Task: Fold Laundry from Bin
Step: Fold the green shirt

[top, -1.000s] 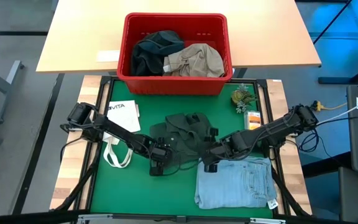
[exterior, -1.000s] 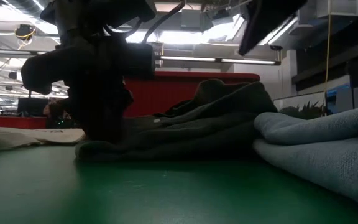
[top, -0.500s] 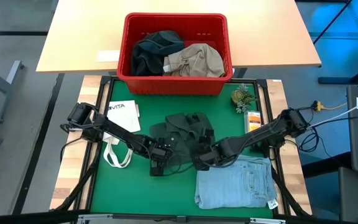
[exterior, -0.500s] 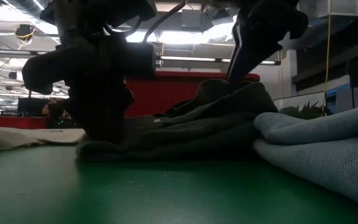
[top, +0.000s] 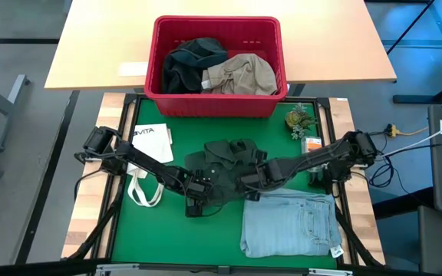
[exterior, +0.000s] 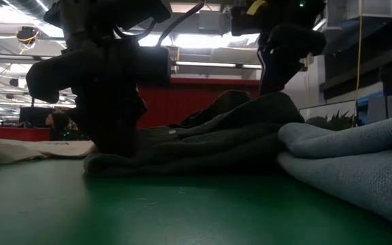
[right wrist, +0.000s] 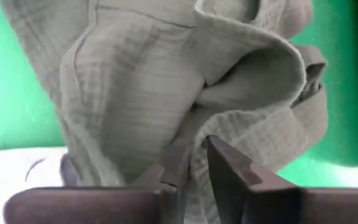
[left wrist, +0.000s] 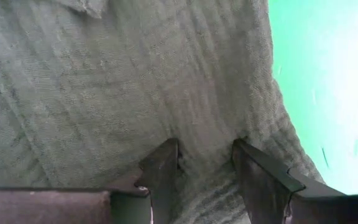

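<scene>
A crumpled dark green garment (top: 225,165) lies heaped in the middle of the green mat, and both grippers are on it. My left gripper (top: 195,201) is down on its near left edge, its fingers closed on a bunch of cloth (left wrist: 207,146). My right gripper (top: 252,186) is shut on the garment's right side (right wrist: 196,142); in the low view it stands over the heap's peak (exterior: 281,61). The red bin (top: 153,61) stands on the wooden table beyond the mat and holds a dark piece (top: 186,65) and a khaki piece (top: 244,73). My left gripper has a ridge of the green cloth (left wrist: 205,177) between its two fingers, at the garment's near left edge. The fingers come steeply from above. The garment rests flat on the mat there. My right gripper pinches a raised fold (right wrist: 194,155) on the garment's right side between its two fingers. It comes slanting down from the table's right. The garment stays on the mat, slack and rumpled.
Folded light blue jeans (top: 290,226) lie on the mat's near right, close beside the green garment. A white tote bag (top: 148,165) lies at the mat's left. A small plant (top: 298,119) and an orange packet (top: 311,146) sit at the far right.
My right gripper has left the jeans' far edge, swinging toward the table's left and far edge and sinking onto the green garment's right side. The garment has kept its shape.
</scene>
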Controlling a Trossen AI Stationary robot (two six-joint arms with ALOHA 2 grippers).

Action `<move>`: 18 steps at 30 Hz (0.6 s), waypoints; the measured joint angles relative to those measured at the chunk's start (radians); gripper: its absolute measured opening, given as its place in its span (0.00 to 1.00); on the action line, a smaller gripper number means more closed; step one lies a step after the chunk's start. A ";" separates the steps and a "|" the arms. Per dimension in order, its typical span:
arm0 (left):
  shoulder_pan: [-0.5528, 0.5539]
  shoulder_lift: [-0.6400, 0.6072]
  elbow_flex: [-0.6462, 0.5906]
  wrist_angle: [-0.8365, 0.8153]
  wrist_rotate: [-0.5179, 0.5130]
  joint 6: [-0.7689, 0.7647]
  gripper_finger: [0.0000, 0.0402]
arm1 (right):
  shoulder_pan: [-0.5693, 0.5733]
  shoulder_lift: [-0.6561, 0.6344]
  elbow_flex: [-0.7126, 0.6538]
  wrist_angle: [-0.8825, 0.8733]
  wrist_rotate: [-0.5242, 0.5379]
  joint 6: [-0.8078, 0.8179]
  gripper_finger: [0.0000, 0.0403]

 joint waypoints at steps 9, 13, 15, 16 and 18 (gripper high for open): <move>0.000 0.000 0.000 0.001 0.000 -0.003 0.39 | -0.003 -0.008 0.000 -0.222 0.082 0.055 0.04; 0.000 0.000 0.000 0.005 0.000 -0.003 0.39 | -0.011 -0.005 -0.037 -0.274 0.080 0.112 0.04; 0.000 0.000 0.000 0.005 0.000 -0.003 0.39 | -0.014 -0.003 -0.056 -0.273 0.065 0.112 0.03; 0.000 0.000 0.000 0.005 0.000 -0.003 0.39 | -0.014 -0.003 -0.061 -0.269 0.058 0.112 0.02; 0.000 0.000 0.000 0.005 0.000 -0.003 0.39 | -0.013 -0.003 -0.074 -0.255 0.036 0.112 0.02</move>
